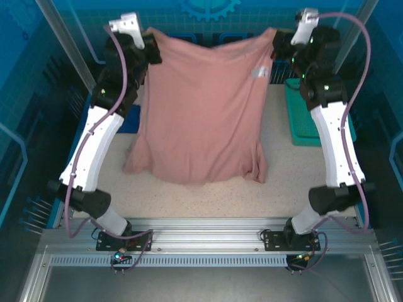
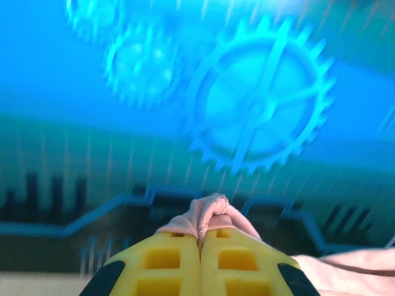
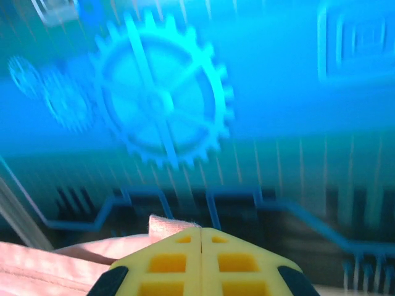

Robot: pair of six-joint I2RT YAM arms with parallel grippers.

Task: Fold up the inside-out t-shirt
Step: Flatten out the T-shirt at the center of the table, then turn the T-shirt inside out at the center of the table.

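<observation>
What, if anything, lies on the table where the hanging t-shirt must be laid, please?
Nothing visible on the bare table before the t-shirt. A dark blue cloth lies left, a teal tray right, both aside; behind the t-shirt is hidden.

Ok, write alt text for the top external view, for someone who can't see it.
The left gripper and the right gripper each clamp a top corner of a dusty-pink t-shirt, holding it up spread between them, its lower edge bunching on the speckled table. A teal tray lies at the right.
</observation>
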